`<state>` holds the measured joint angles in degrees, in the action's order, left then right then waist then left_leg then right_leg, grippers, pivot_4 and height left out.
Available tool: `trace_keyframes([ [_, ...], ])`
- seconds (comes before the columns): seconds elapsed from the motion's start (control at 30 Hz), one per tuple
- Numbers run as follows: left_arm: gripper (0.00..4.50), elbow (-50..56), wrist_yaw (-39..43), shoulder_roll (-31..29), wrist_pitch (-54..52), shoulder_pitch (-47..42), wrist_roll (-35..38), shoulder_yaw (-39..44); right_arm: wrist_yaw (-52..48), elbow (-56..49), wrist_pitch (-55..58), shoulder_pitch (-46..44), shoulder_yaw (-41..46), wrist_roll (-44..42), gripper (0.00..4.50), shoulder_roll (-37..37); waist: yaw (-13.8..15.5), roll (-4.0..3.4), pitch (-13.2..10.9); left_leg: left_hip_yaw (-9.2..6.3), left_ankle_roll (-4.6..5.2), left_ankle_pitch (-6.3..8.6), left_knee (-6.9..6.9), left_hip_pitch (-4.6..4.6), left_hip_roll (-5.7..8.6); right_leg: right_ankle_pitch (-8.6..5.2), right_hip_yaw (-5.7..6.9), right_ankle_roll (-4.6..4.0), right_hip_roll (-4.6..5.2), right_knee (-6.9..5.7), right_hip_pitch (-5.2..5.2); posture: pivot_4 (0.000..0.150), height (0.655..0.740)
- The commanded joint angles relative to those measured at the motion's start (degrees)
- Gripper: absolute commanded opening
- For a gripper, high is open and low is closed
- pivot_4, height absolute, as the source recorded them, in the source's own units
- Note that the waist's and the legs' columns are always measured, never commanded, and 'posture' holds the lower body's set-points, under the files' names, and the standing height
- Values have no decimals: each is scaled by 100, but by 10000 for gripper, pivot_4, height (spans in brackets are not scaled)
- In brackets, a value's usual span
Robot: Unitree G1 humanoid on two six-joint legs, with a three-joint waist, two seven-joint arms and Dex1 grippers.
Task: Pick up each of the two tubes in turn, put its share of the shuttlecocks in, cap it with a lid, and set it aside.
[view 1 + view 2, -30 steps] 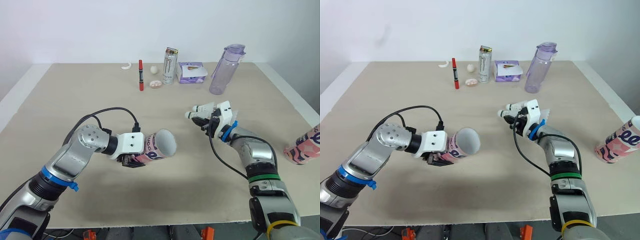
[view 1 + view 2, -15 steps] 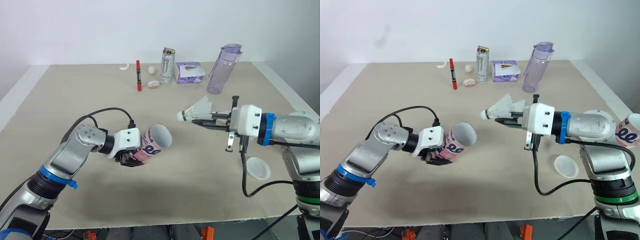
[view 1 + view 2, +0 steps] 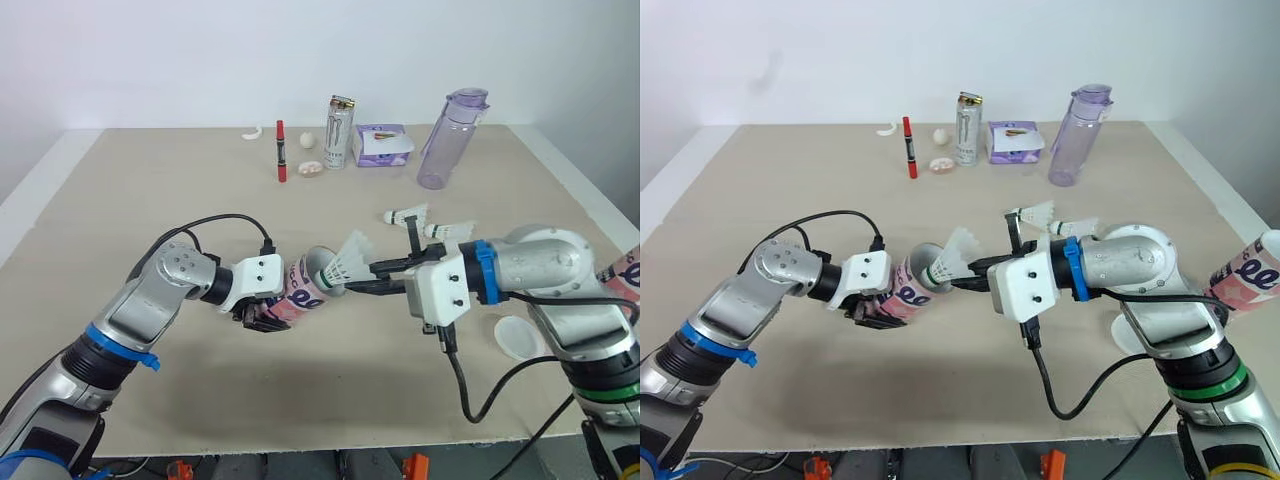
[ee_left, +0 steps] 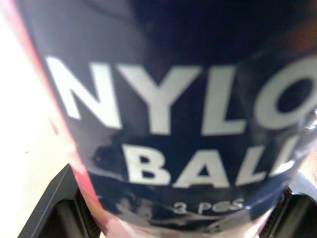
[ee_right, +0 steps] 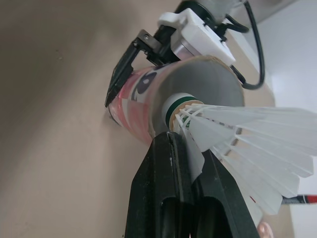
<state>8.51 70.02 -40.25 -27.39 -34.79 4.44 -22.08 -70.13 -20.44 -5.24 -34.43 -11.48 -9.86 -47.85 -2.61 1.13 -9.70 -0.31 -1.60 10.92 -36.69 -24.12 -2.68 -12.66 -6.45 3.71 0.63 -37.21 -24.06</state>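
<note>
Loading step: left end effector (image 3: 258,314) clamps the tube (image 3: 303,287), mouth toward 3 o'clock; right end effector (image 3: 353,287) pinches a shuttlecock (image 3: 346,263), cork at the rim. Next, likely: push inward, release.

Tube: pink patterned cardboard tube (image 3: 300,288), raised sideways, mouth open
Shuttlecock: white feathered shuttlecock (image 3: 346,265), cork nose at that mouth
Other tube: matching pink tube (image 3: 1246,274), far right
</note>
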Motion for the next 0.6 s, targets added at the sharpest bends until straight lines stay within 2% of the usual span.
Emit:
trace_keyframes([
  [0.03, 33453, -74, -120, -33, -38, 19, -197, -90, -99, -86, 54, -195, 58, -138, 16451, 8, 0, 1, 0, 0, 0, 0, 0, 0, 0, 0, 0, 0, 0, 0, 1, 1500, 7400],
  [0.1, 33453, -72, -121, -44, -42, 31, -205, -88, 6, -180, 496, -281, 212, -531, 26050, 96, -1, 0, 1, 0, 0, 0, 0, 0, 0, 0, 0, 0, 0, 0, 1, 1500, 7400],
  [0.2, 33453, -55, -126, -52, -54, 60, -215, -96, 536, -239, 1674, -308, 760, -1581, 35920, 328, 0, 1, 0, -2, 0, 0, 0, 1, -1, 2, 0, -3, 0, -2, 2, 1500, 7400],
  [0.23, 33453, -56, -127, -52, -52, 63, -219, -103, 733, -163, 1962, -263, 938, -1787, 43050, 388, 0, 1, 0, -3, 1, -1, -2, 0, -1, 2, 0, -4, 0, -2, 2, 1500, 7400],
  [0.3, 33453, -41, -134, -39, -59, 70, -226, -129, 1132, 519, 2242, 115, 1502, -1873, 44602, 438, 0, 1, 1, -3, 1, -1, -2, 0, 0, 2, 0, -3, 0, -2, 3, 1500, 7400],
  [0.4, 33453, -23, -131, -37, -61, 68, -227, -148, 1716, 1765, 2179, 597, 2071, -1441, 44602, 352, 26, 32, 17, -5, 1, -1, -4, 0, 0, 1, 1, -2, 0, 0, 11, 1500, 7400],
  [0.5, 33453, 20, -146, -64, -85, 90, -214, -144, 2652, 3023, 1841, 646, 2451, -922, 44602, 395, 13, 38, 17, 0, 1, -1, -9, -1, 1, -1, -1, -1, 2, 5, 17, 1500, 7400],
  [0.6, 33453, 75, -152, -93, -113, 130, -207, -137, 2972, 3749, 1607, 545, 2519, -697, 44602, 433, -3, 11, 16, 10, 1, -1, -7, 2, 4, 1, -10, 1, 4, 5, 13, 1500, 7400],
])
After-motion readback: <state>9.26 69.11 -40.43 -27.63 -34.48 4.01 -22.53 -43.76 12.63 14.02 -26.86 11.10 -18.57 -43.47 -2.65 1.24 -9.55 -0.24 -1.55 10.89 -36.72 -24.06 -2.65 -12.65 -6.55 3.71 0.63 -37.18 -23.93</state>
